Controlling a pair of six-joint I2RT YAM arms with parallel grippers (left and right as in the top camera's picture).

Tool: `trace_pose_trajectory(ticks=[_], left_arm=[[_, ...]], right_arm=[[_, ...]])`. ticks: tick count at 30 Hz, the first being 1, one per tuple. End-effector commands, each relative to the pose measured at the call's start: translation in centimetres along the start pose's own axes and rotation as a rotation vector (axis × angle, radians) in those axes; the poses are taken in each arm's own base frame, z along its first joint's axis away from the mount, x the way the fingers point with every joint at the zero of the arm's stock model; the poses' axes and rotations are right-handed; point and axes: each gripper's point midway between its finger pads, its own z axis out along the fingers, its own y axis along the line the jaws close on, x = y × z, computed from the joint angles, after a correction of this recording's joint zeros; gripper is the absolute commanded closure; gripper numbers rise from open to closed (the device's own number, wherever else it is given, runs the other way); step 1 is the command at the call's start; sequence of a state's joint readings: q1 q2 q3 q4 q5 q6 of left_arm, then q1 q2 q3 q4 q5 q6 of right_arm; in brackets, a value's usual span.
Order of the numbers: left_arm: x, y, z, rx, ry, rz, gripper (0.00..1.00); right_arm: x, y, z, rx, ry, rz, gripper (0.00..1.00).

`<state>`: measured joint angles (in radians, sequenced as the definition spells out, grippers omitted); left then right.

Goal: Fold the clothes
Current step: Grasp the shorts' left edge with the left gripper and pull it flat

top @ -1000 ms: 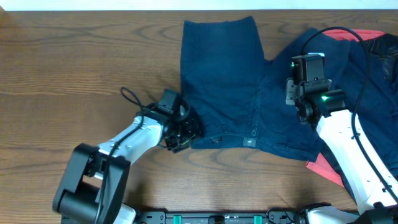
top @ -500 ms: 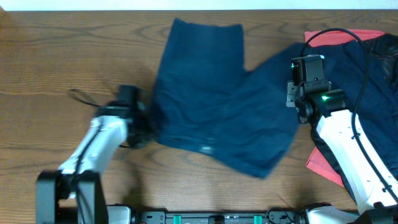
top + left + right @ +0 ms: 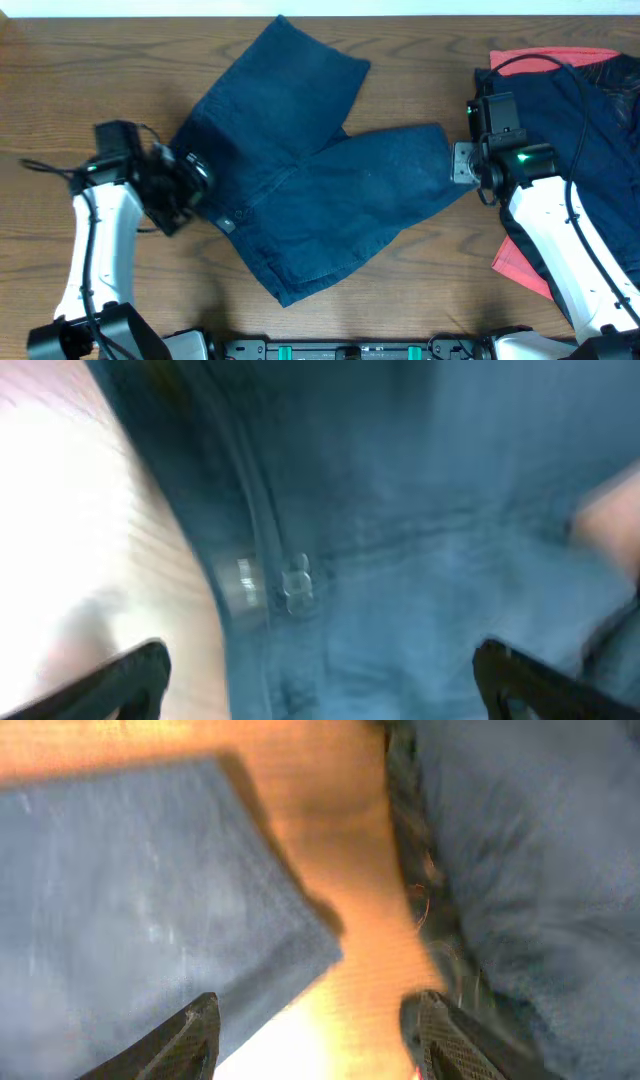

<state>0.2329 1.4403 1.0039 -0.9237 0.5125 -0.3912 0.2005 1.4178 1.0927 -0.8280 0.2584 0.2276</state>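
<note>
The navy shorts (image 3: 310,190) lie spread diagonally across the middle of the table, waistband toward the lower left and legs toward the upper right. My left gripper (image 3: 185,185) is at the waistband's left end. In the left wrist view its jaws (image 3: 320,685) are wide apart over the fabric, with the waist button (image 3: 297,582) just ahead. My right gripper (image 3: 462,165) is at the hem of the right leg. Its jaws (image 3: 310,1030) are open over bare wood, with the leg hem (image 3: 150,900) on their left.
A pile of other clothes lies at the right edge: navy fabric (image 3: 590,130), a red garment (image 3: 520,265) under it, and a dark one (image 3: 620,70) at the back. In the right wrist view the navy pile (image 3: 520,870) is close beside the right finger. Bare wood table (image 3: 60,90) lies to the left.
My left arm swung left and dragged the shorts' waistband with it, so the shorts shifted left and turned diagonal. The right arm stayed almost still.
</note>
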Motion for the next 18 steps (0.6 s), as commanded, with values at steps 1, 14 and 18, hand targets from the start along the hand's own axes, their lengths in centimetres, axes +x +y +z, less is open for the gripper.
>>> trace_pose_trajectory(ticks=[1,14,18], left_arm=[[4.9,-1.9,1.5,0.039,0.174,0.077,0.02],[15.2,1.0,6.8,-0.223,0.388,0.138,0.03],[15.1,1.3,7.8,-0.223,0.364,0.101,0.25]], right_arm=[[1.3,-0.1,-0.2,-0.012,0.059,0.083,0.37],[3.7,0.3,1.8,-0.002,0.197,0.135,0.33],[3.7,0.3,1.8,-0.003,0.194,0.135,0.33]])
